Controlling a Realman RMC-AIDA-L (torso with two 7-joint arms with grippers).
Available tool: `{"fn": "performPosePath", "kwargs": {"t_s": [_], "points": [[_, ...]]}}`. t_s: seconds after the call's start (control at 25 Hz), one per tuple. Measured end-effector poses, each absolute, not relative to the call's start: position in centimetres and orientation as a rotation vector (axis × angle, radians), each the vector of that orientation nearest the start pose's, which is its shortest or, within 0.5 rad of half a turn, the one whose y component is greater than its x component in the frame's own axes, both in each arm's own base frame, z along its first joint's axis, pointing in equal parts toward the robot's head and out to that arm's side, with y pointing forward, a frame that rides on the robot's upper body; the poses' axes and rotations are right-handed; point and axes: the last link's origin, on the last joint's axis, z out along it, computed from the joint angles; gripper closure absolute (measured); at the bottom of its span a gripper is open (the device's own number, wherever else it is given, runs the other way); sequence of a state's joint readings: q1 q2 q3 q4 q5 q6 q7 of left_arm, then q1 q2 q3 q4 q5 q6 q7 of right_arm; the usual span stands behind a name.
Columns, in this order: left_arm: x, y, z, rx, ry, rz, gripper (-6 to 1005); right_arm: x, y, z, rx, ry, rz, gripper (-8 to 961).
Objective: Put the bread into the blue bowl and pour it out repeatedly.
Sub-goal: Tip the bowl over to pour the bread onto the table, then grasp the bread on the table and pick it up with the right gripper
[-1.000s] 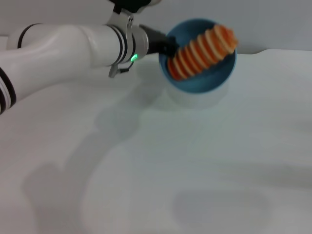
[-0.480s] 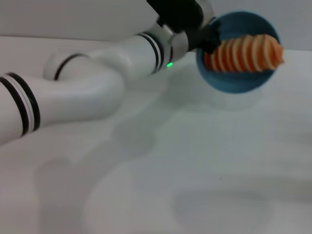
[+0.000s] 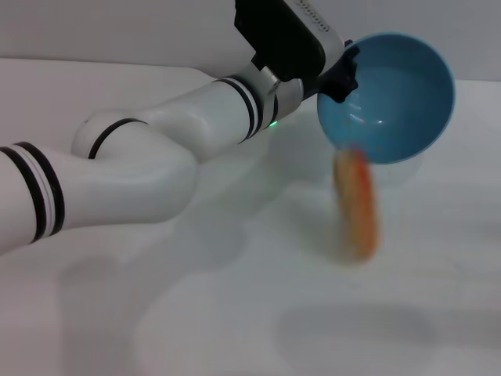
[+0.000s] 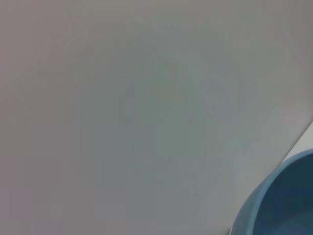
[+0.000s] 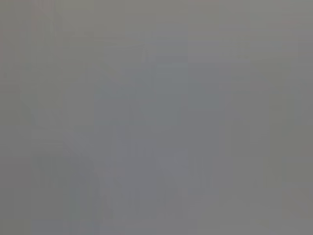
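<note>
White desk (image 3: 235,329) fills the head view, plain and pale. Left arm reaches across it from the near left side toward the far right; its black wrist block sits up against the bowl. Left claw (image 3: 341,70) is clamped on the left rim of the blue bowl (image 3: 391,94), holding it lifted off the desk and tipped so the mouth faces the camera and downward. Bowl interior is bare: smooth light blue walls, nothing inside; the left wrist view catches only an edge of the same bowl (image 4: 283,200) against blank surface. Bread (image 3: 356,205) is out of the bowl, directly beneath its lower lip, standing nearly on end, a blurred orange-and-tan streak; ridges not readable here, and cannot tell whether its lower end touches the desk yet. Right arm and right claw appear in no view; right wrist view shows flat grey only. Judgement: this is the pour-out half of a cycle, essentially complete, with the loaf leaving the bowl. Left to do, by the task wording: right the bowl, put the bread in it, tip again. How many cycles are done cannot be told.
</note>
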State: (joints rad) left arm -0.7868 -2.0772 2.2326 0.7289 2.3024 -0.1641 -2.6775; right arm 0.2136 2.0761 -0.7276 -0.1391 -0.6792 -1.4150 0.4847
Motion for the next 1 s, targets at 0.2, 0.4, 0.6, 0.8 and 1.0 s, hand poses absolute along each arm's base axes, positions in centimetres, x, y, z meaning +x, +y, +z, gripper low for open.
{"fn": "performPosePath", "kwargs": {"t_s": [0.2, 0.4, 0.6, 0.8, 1.0], "points": [[-12.1, 41.3, -12.6, -2.277, -0.206, -0.329, 1000, 38.7, 25.5, 5.4, -1.375, 0.592, 0.828, 393], [-12.1, 42.7, -11.9, -2.294, -0.339, -0.264, 1000, 38.3, 25.9, 5.1, -1.401, 0.590, 0.841, 393], [-12.1, 44.7, -9.8, -2.278, -0.550, -0.221, 1000, 37.6, 27.1, 4.7, -1.509, 0.659, 0.909, 393], [-13.3, 46.6, -8.3, -2.272, -0.775, -0.102, 1000, 37.6, 30.1, 4.1, -1.696, 0.846, 0.827, 394], [-14.6, 47.1, -7.7, -2.226, -0.878, -0.088, 1000, 36.6, 31.8, 3.1, -1.920, 0.985, 0.700, 394]]}}
